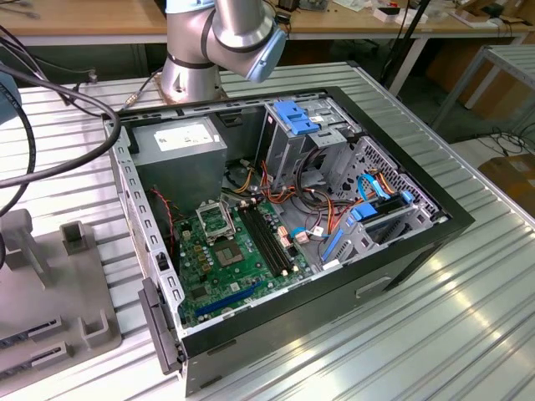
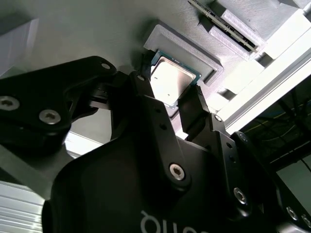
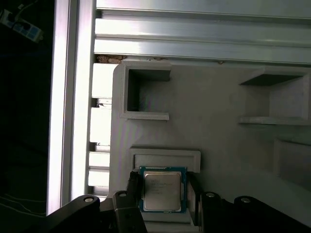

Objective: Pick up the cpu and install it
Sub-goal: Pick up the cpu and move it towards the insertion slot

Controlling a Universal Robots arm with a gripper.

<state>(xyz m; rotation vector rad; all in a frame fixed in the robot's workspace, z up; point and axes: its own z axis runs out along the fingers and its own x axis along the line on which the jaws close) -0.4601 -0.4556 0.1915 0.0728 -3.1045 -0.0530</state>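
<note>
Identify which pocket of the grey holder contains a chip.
The low framed recess holding the cpu; the deeper square pocket beside it holds nothing.

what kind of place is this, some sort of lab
Most likely a robotics lab or workshop: a robot arm stands on an aluminium table beside an open computer case, wooden workbenches line the back, and the cpu sits in a grey holder.

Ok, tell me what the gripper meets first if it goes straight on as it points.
Most likely the cpu, lying in a recess of the grey holder directly ahead of the gripper; how far off it is, I cannot tell.
</note>
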